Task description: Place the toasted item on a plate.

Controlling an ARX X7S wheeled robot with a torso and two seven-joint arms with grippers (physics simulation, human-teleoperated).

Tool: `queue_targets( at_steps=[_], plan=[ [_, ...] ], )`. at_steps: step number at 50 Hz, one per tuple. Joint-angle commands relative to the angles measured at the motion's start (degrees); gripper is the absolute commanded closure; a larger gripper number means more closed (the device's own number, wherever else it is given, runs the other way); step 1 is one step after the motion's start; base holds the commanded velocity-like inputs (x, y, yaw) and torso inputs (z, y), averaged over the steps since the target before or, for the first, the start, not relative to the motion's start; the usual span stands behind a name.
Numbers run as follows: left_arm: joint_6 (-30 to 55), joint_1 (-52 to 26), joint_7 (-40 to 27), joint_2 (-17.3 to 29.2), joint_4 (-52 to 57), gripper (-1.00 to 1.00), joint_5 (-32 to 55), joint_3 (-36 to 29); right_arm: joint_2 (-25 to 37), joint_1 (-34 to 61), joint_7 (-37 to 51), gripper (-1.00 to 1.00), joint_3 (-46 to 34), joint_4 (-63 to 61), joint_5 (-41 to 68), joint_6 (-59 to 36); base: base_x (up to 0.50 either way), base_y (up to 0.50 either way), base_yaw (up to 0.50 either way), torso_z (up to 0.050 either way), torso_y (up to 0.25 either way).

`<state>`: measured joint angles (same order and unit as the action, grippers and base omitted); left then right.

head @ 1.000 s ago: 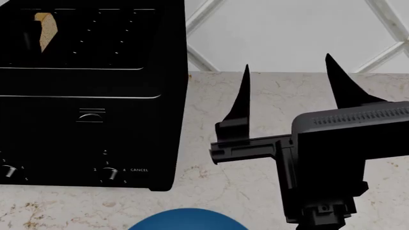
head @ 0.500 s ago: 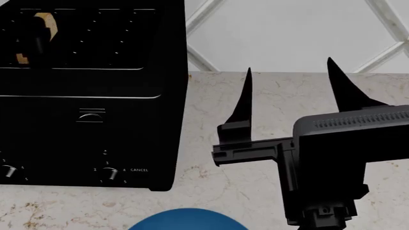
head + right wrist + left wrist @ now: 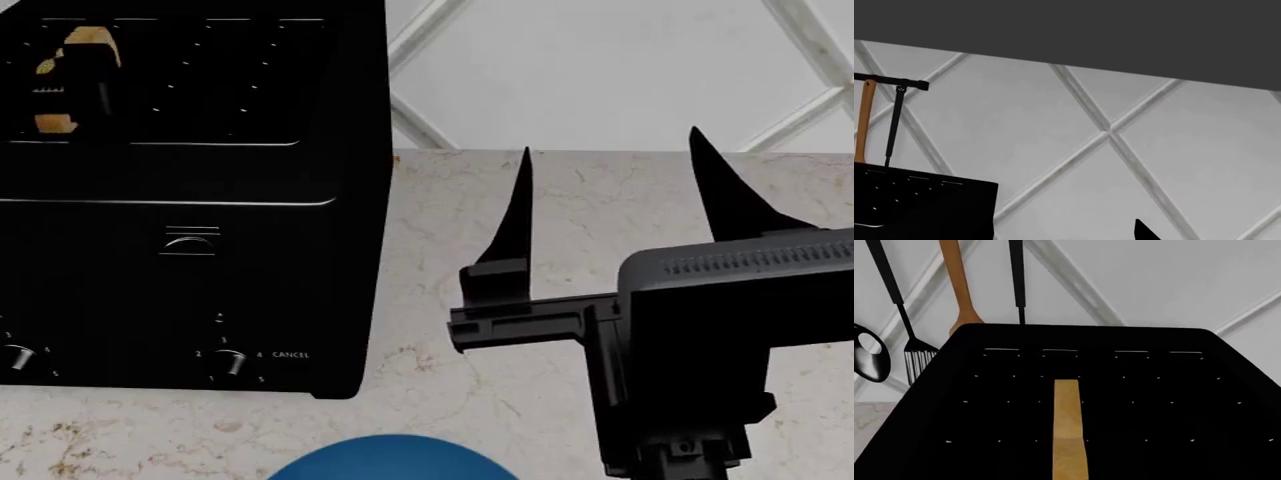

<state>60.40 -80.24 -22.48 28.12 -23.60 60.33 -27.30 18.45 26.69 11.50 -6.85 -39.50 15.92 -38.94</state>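
Note:
The toasted item [image 3: 88, 42] stands in a slot left of the middle of the black toaster's [image 3: 187, 270] top. A dark shape that looks like my left gripper [image 3: 88, 92] crosses the slice's middle, so only its top and a lower corner show. In the left wrist view the slice's golden crust [image 3: 1069, 430] runs straight to the frame edge; the jaws are lost against the black toaster. My right gripper [image 3: 610, 142] is open and empty over the counter, right of the toaster. The blue plate's rim [image 3: 387, 458] shows at the front edge.
The marble counter [image 3: 441, 420] meets a white diamond-tiled wall [image 3: 601, 70]. A wooden spatula [image 3: 957, 287], a black slotted turner [image 3: 917, 356] and a ladle [image 3: 869, 357] hang behind the toaster. The toaster's corner [image 3: 927, 205] shows in the right wrist view.
A dark shape, apparently my left gripper, has moved from beside the slice to across its middle, and a lower part of the slice now shows. My right gripper has sunk slightly.

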Motion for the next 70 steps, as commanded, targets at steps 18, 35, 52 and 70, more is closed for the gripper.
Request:
queue_targets(
  at_steps=[18,35,52,70],
  plan=[
    [-0.9,-1.3,0.7,-0.1,-1.3,1.0,-1.7,-1.5,0.4,-1.2,0.7,-1.0,0.2,-0.3,0.5,0.9,0.0,0.0,0.0,0.0,0.001],
    [0.2,-9.5,2.6,-1.0,-3.9,1.0,-3.5,-3.0,0.2,-0.2,0.9,-1.0,-0.3,0.6,0.8,1.5,0.0,0.0,0.0,0.0,0.001],
    [1.2,-14.8,2.5,-1.2,-3.6,1.0,-4.3,-3.6,0.5,-1.4,1.2,-1.0,0.0,0.2,1.3,2.4,0.0,0.0,0.0,0.0,0.004],
    [5.0,-17.0,-2.6,-0.5,4.2,1.0,0.4,0.5,0.6,-0.9,1.6,-1.0,-0.5,0.4,1.6,2.4,0.0,0.0,0.0,0.0,0.0]
  ],
)
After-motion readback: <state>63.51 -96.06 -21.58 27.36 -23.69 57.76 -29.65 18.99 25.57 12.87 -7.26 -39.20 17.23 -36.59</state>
